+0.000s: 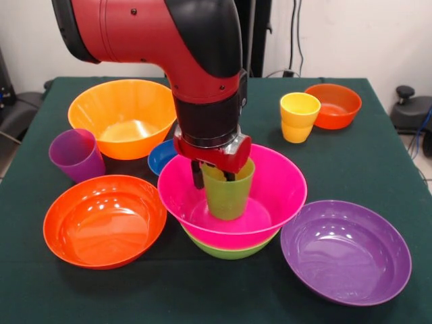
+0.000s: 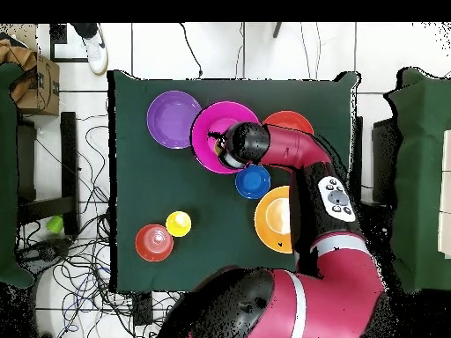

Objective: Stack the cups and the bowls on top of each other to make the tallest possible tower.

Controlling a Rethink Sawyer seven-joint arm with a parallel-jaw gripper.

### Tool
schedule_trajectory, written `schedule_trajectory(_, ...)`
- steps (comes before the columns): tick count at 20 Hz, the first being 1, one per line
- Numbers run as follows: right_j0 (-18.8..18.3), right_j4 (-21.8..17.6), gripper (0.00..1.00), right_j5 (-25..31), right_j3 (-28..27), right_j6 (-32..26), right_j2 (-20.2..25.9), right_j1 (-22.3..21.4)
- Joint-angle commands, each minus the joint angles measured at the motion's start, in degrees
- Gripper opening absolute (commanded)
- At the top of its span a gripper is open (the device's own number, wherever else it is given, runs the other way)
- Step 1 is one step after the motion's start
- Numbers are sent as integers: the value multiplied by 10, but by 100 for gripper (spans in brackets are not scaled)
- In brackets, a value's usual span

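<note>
We see the red and black arm reach down from above, wrist vertical, its claw open at the rim of the green cup, one finger inside and one outside. That cup stands upright in the pink bowl, which is nested in the lime green bowl on the green desk. Around this pile lie the purple bowl, the large red-orange bowl, the purple cup, the orange bowl, the small blue bowl, and farther off the yellow cup just beside the small red-orange bowl.
</note>
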Motion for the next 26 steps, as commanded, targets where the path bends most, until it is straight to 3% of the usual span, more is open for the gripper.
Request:
schedule_trajectory(1,-1,13,100,35,38,15,11,-41)
schedule_trajectory(5,1,22,100,80,49,14,5,-79)
schedule_trajectory(19,-10,48,100,203,42,-7,3,-144)
schedule_trajectory(26,-36,35,100,225,43,-52,10,-153)
